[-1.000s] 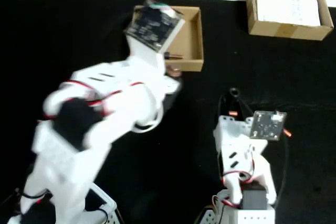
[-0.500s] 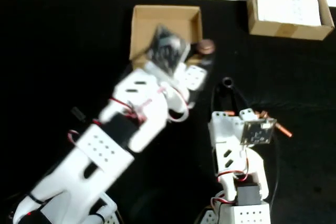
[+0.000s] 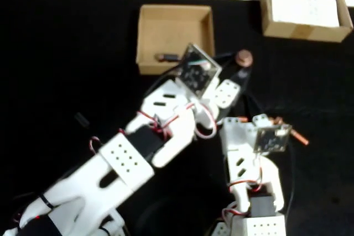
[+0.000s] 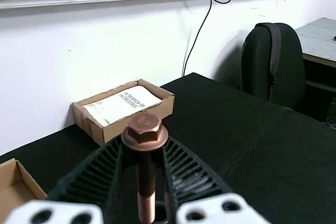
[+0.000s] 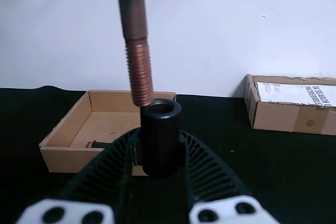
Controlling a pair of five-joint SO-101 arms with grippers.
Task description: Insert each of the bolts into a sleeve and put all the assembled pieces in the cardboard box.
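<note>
My left gripper [image 4: 146,179] is shut on a copper bolt [image 4: 144,129] and holds it upright, head on top. In the high view that bolt's head [image 3: 243,57] sits right of the cardboard box [image 3: 145,37], at the tip of my left gripper [image 3: 238,70]. My right gripper [image 5: 160,153] is shut on a black sleeve [image 5: 160,124], which stands upright with its bore open. The bolt [image 5: 135,40] hangs over it, and its threaded tip is level with the sleeve's rim. One assembled piece [image 3: 166,57] lies in the cardboard box [image 5: 63,145].
A second cardboard box [image 3: 304,26] with a white sheet inside stands at the back right. Loose copper bolts [image 3: 299,136] lie on the black cloth beside the right arm [image 3: 254,158]. A black chair [image 4: 273,61] stands beyond the table.
The left arm has swung right from the cardboard box, carrying the bolt to a spot above the sleeve in the right gripper. The right arm has shifted only slightly.
</note>
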